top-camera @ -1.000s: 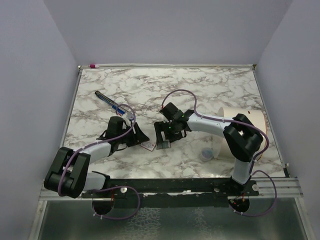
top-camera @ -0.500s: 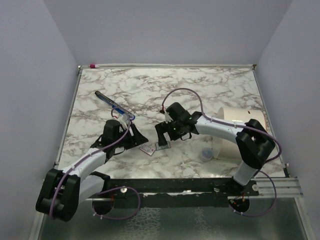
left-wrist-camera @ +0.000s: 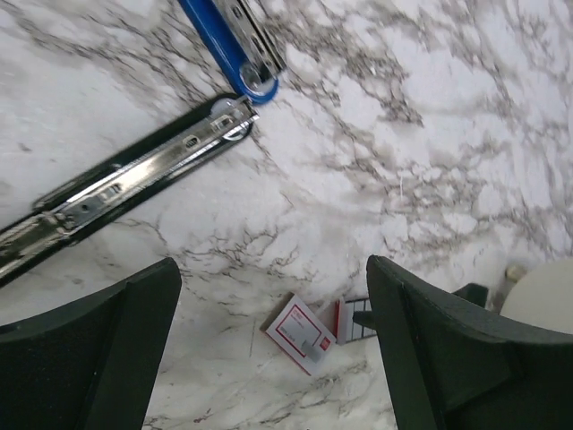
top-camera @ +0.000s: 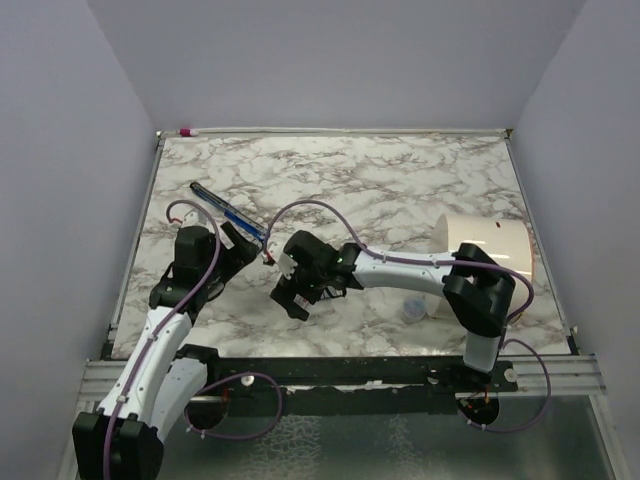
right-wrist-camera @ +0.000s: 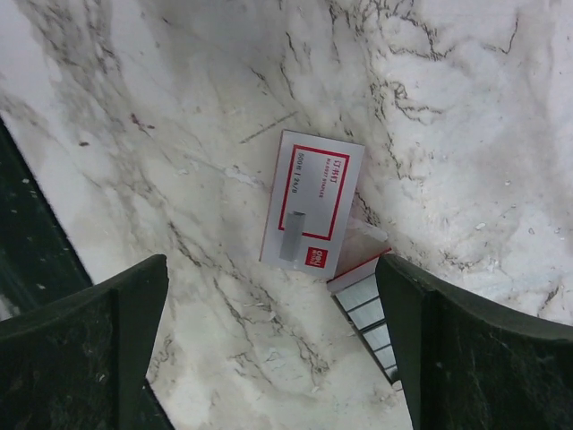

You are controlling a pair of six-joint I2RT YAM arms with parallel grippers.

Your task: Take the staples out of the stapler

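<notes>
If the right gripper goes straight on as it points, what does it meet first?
Probably the small white piece with red print, a short silvery staple strip lying on it; depth unclear.

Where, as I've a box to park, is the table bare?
Bare: the far band along the back rail. Crowded: centre left, where left gripper and right gripper hang open, white box under the right one; cream roll fills the right edge.
</notes>
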